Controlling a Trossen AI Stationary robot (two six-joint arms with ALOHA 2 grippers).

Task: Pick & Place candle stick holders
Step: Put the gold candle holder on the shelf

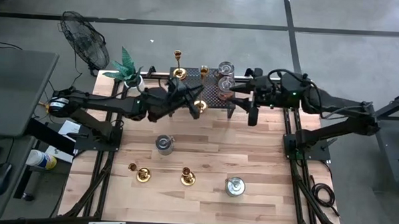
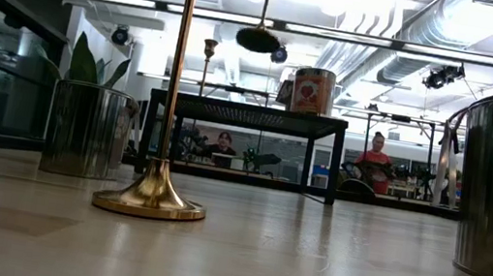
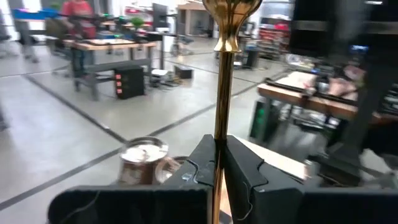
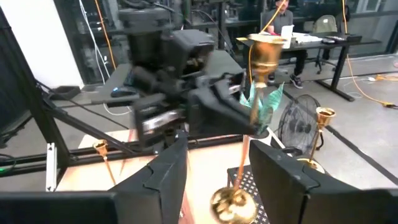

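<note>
My left gripper point(image 3: 219, 163) is shut on a tall gold candle stick holder point(image 4: 252, 124) and reaches in level from the table's left point(image 1: 190, 102). The holder stands upright over the near edge of a black mesh rack point(image 1: 217, 91). My right gripper point(image 4: 224, 171) is open. Its fingers stand well to the right of the holder without touching it. One more holder stands at the rack's far side. Others point(image 1: 143, 174) point(image 1: 188, 178) stand on their bases on the near part of the table. My left gripper pinches the holder's slim stem point(image 3: 222, 127) between its two fingers, about midway up. The fingers come level from the table's left and lie across the stem. The holder is upright, with its cup point(image 3: 230, 9) above the fingers and its base point(image 4: 229, 202) hanging below.
Tins point(image 1: 225, 83) stand on the rack. Two metal cans point(image 1: 164, 144) point(image 1: 235, 187) stand on the wooden table. A potted plant point(image 1: 128, 71) is at the far left corner, and a fan point(image 1: 85, 38) stands beyond it. In the low view a tall holder point(image 2: 155, 193) stands close by.
</note>
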